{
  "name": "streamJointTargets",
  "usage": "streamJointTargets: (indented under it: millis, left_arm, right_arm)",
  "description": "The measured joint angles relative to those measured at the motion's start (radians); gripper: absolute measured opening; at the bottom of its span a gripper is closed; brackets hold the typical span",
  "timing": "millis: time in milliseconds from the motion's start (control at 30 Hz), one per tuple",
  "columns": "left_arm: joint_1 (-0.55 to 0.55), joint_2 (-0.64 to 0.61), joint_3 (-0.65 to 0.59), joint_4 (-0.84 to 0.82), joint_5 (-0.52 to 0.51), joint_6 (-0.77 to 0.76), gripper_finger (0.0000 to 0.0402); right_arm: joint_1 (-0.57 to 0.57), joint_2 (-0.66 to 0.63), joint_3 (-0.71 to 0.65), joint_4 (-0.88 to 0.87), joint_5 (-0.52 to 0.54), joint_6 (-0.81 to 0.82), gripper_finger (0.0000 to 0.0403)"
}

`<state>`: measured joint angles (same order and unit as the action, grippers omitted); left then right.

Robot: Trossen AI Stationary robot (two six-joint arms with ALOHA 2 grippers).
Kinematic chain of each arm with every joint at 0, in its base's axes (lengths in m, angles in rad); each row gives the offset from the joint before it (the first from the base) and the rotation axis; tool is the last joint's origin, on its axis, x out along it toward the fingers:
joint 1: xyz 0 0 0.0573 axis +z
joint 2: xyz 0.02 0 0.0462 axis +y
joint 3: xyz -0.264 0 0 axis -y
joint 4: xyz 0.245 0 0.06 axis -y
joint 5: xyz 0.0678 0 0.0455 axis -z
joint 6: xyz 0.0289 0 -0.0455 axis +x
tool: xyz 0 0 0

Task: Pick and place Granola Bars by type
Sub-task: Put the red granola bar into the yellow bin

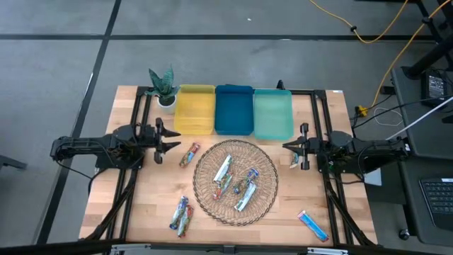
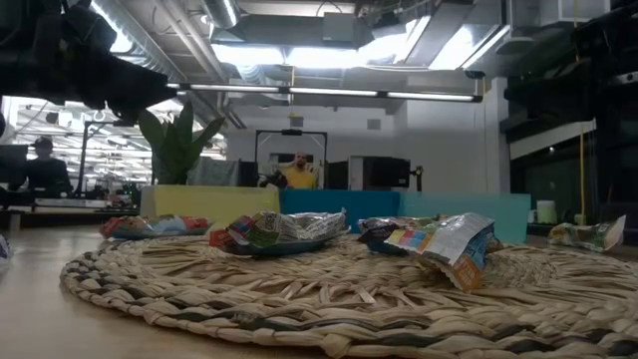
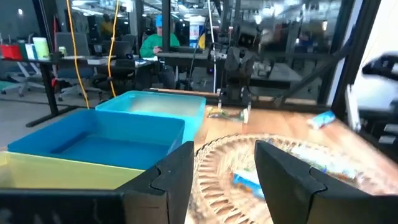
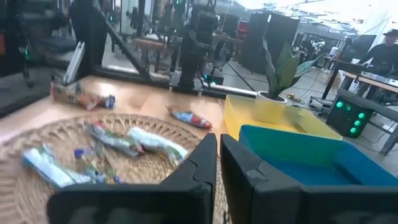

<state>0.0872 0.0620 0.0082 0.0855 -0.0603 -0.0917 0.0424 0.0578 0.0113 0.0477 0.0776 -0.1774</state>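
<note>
Several shiny wrapped granola bars [image 1: 233, 184] lie in the round wicker basket [image 1: 205, 202]; the low view shows them [image 2: 284, 231] on its weave. On the table lie a red-orange bar [image 1: 189, 154] left of the basket, two bars [image 1: 182, 216] near the front edge and a bright blue bar [image 1: 312, 224] at the front right. My left gripper [image 1: 177, 140] [image 3: 224, 155] hovers open left of the basket, beside the red-orange bar. My right gripper [image 1: 285, 149] [image 4: 219, 140] hovers right of the basket, its fingers almost together, holding nothing.
Yellow [image 1: 194, 108], blue [image 1: 234, 110] and teal [image 1: 273, 113] trays stand side by side behind the basket. A small potted plant [image 1: 163, 86] sits at the far left corner. Bare wood shows at the front right, around the blue bar. People sit in the room beyond.
</note>
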Motion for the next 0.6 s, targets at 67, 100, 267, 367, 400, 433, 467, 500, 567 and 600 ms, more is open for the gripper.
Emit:
streamJointTargets:
  millis: [67, 100, 267, 367, 400, 433, 467, 500, 567, 600]
  left_arm:
    - [0.000, 0.000, 0.000, 0.036, -0.020, -0.047, 0.0162]
    - [0.000, 0.000, 0.000, 0.053, -0.037, -0.083, 0.0162]
    - [0.000, 0.003, 0.000, 0.199, -0.161, -0.226, 0.0162]
    - [0.000, 0.005, 0.031, 0.220, -0.179, -0.214, 0.0162]
    - [0.000, 0.010, 0.050, 0.226, -0.178, -0.196, 0.0162]
    - [0.000, 0.018, 0.074, 0.226, -0.178, -0.178, 0.0162]
    - [0.000, 0.027, 0.100, 0.217, -0.178, -0.162, 0.0162]
    - [0.000, 0.040, 0.129, 0.208, -0.176, -0.151, 0.0162]
    - [0.000, 0.081, 0.202, 0.184, -0.173, -0.131, 0.0162]
    - [0.000, 0.107, 0.242, 0.166, -0.173, -0.123, 0.0162]
  right_arm:
    - [0.000, 0.000, 0.000, 0.035, 0.001, 0.042, 0.0026]
    - [0.000, 0.000, 0.000, 0.055, 0.000, 0.058, 0.0026]
    - [0.000, 0.000, 0.000, 0.239, 0.002, 0.069, 0.0026]
    - [0.000, 0.000, 0.002, 0.379, 0.022, 0.135, 0.0026]
    - [0.000, 0.000, 0.009, 0.403, 0.032, 0.153, 0.0026]
    - [0.000, 0.000, 0.022, 0.408, 0.043, 0.173, 0.0026]
    - [0.000, 0.000, 0.039, 0.400, 0.055, 0.182, 0.0026]
    - [0.000, 0.000, 0.058, 0.378, 0.060, 0.192, 0.0026]
    - [0.000, 0.001, 0.102, 0.309, 0.060, 0.195, 0.0026]
    - [0.000, 0.001, 0.126, 0.267, 0.060, 0.195, 0.0026]
